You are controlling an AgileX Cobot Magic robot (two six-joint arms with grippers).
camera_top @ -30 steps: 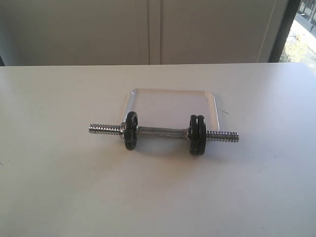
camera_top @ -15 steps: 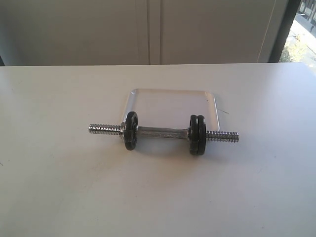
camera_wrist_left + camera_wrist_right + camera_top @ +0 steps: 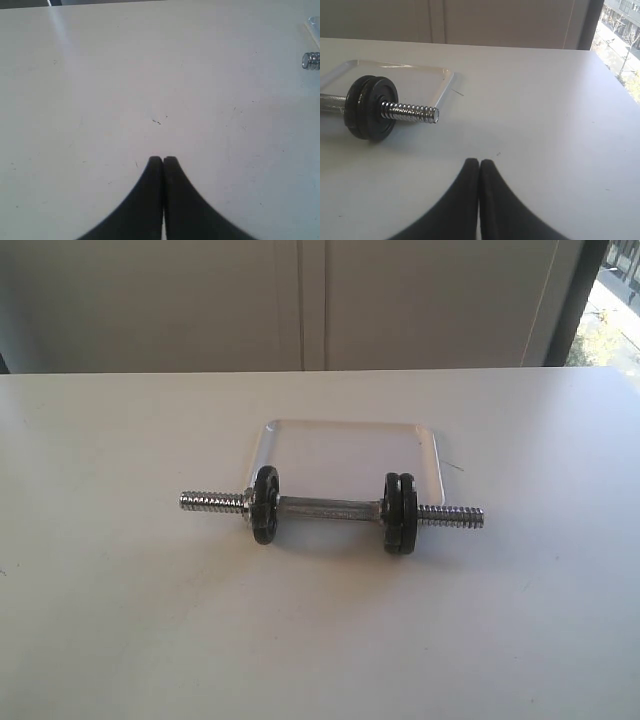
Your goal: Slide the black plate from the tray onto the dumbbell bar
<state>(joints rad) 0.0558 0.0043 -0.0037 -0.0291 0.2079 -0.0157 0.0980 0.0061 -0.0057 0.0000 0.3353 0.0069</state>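
White table (image 3: 120, 620) carries the dumbbell bar (image 3: 330, 508), the black plate (image 3: 266, 505) on one end, a pair (image 3: 400, 514) on the other; the tray (image 3: 345, 445) lies behind. Your left gripper (image 3: 163, 160) and right gripper (image 3: 479, 162) hang pinched together (both well clear). Nudge the bar and it may roll, shedding uncollared plates.

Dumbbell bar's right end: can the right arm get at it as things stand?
Probably yes. Only bare table lies between the right gripper and the threaded end of the dumbbell bar. Jaws are shut, so open first.
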